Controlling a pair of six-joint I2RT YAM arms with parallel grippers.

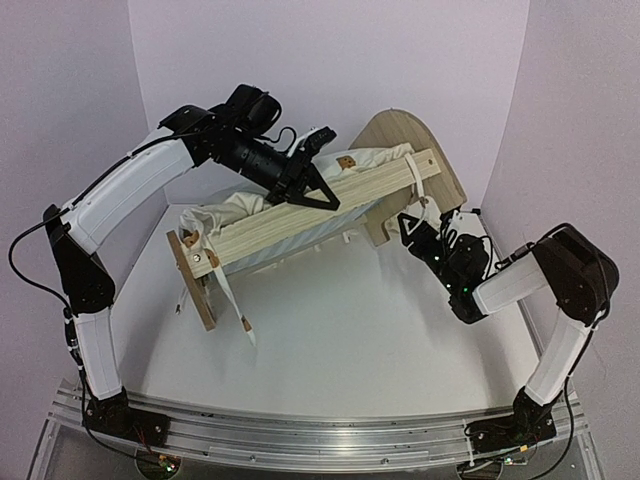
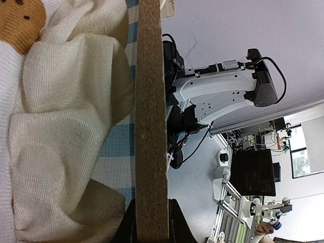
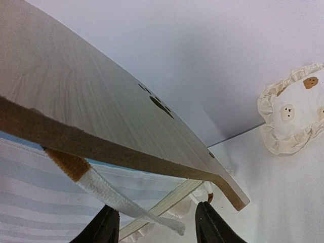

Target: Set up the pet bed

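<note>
Pet bed [image 1: 385,180], light wood, tipped sideways, left gripper [image 1: 305,197] clamped on it, right gripper [image 1: 412,222] apart.

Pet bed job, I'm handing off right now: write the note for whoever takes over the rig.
Left gripper: shut on the side rail, holding the pet bed tipped on its edge.
Right gripper: open below the headboard. A white strap hangs between its fingers, not gripped.
Cushion: in the bed but bunched up, not flat.
Pillow: out of the bed, on the table beyond the headboard.
Done: cushion is in.
Left: set the bed level, smooth the cushion, place the pillow.
</note>
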